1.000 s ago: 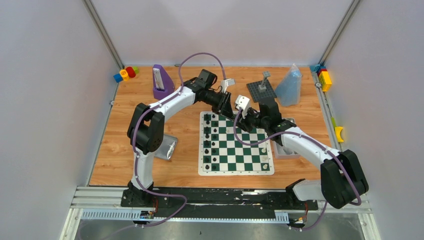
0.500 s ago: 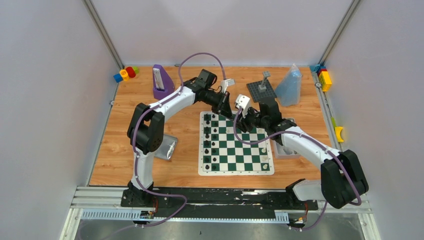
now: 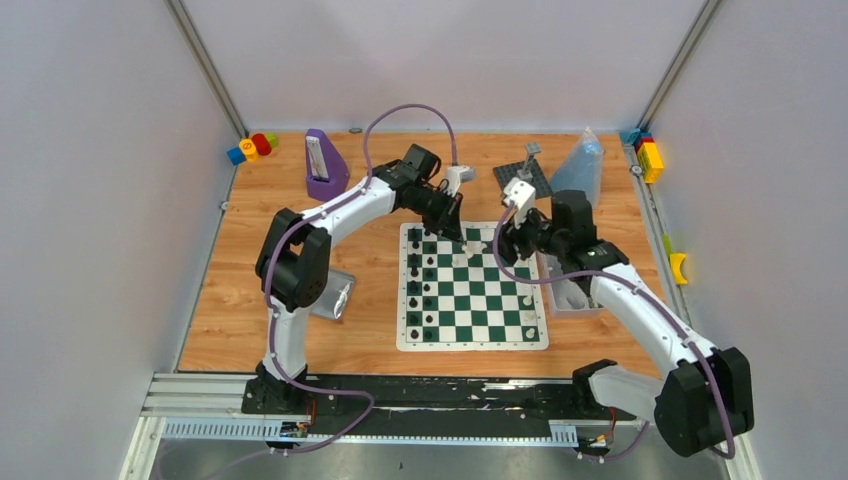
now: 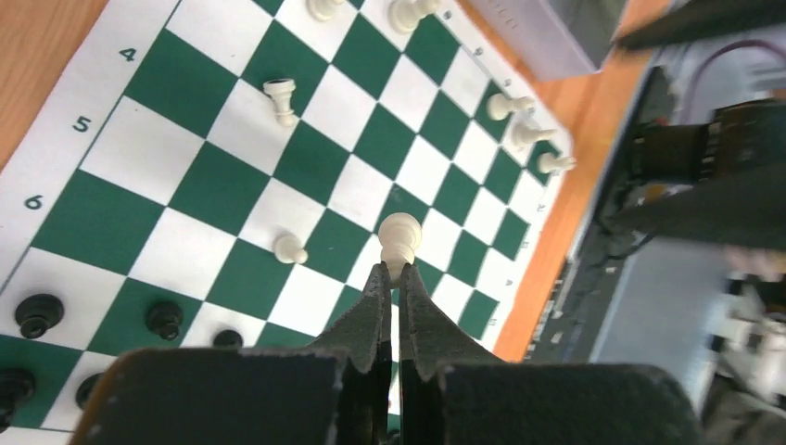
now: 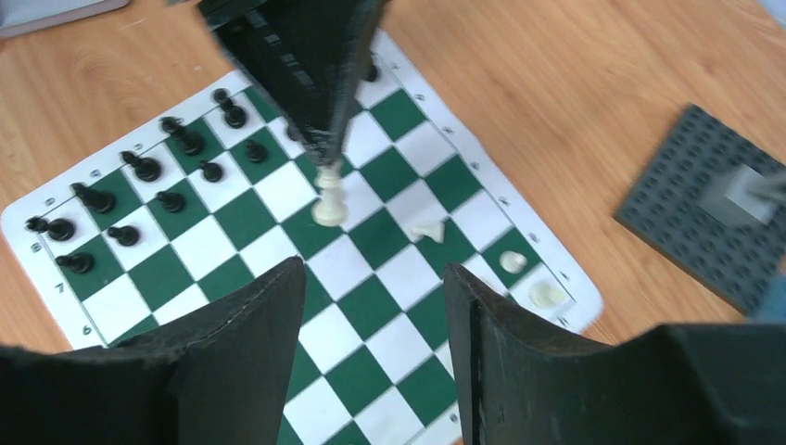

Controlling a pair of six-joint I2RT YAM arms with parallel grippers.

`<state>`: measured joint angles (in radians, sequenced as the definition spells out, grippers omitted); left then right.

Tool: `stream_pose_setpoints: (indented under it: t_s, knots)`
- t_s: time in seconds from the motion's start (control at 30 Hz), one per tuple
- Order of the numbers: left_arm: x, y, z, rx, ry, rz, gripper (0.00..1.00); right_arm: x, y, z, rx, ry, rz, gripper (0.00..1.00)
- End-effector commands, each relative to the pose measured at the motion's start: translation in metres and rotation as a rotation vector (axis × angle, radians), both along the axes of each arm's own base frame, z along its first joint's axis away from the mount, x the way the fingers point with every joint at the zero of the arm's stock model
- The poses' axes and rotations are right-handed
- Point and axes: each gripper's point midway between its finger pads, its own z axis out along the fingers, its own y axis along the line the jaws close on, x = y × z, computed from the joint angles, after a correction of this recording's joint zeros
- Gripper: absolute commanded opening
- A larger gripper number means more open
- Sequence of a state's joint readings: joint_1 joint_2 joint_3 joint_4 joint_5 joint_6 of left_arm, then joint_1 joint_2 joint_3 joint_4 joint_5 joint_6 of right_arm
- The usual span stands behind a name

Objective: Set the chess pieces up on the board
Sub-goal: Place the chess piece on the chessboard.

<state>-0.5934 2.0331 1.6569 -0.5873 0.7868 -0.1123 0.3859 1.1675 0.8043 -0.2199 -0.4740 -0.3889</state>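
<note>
The left gripper (image 4: 393,274) has its fingers pressed tight on a white piece (image 4: 400,234). It pinches the piece right at the tips, so the piece sticks out beyond them over the squares near the board's far edge. The left wrist view gives that pinch head-on but not how the piece sits. The right wrist view shows it side-on: the dark fingers come in from the top and the piece is upright beneath them, base toward the board, though whether the base touches cannot be told. The right gripper (image 5: 373,269) is spread wide with nothing between its fingers, hovering above the board near that piece. The black pieces (image 5: 144,169) stand in two rows along one edge. The studded grey plate (image 5: 704,222) lies off the board's corner. From the top camera both arms meet over the board's far end, and the held piece can just be made out at the left gripper's tips.
</note>
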Motion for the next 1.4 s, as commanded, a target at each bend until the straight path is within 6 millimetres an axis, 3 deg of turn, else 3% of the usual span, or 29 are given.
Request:
stream_pose_setpoints:
  t_s: [0.0,0.2,0.43,0.77,1.03,1.17,1.37]
  knots:
    - [-0.004,-0.004,0.007,0.097,-0.275,-0.065,0.00,0.018,-0.039,0.033,0.056,-0.019,-0.174,0.57]
    - [-0.019,-0.030,-0.009,0.198,-0.434,-0.136,0.00,0.034,-0.099,0.041,0.097,0.021,-0.394,0.56]
    - [-0.033,-0.058,-0.025,0.322,-0.548,-0.223,0.00,0.040,-0.146,0.037,0.134,0.064,-0.527,0.56]
    - [-0.045,-0.079,-0.055,0.412,-0.554,-0.298,0.04,0.040,-0.155,0.029,0.140,0.090,-0.536,0.56]
    - [-0.051,-0.083,-0.064,0.430,-0.539,-0.325,0.06,0.041,-0.155,0.025,0.139,0.103,-0.530,0.56]
    - [-0.052,-0.082,-0.060,0.433,-0.545,-0.320,0.18,0.040,-0.154,0.023,0.139,0.111,-0.523,0.56]
    - [-0.046,-0.078,-0.036,0.419,-0.598,-0.282,0.51,0.039,-0.150,0.017,0.138,0.153,-0.496,0.56]
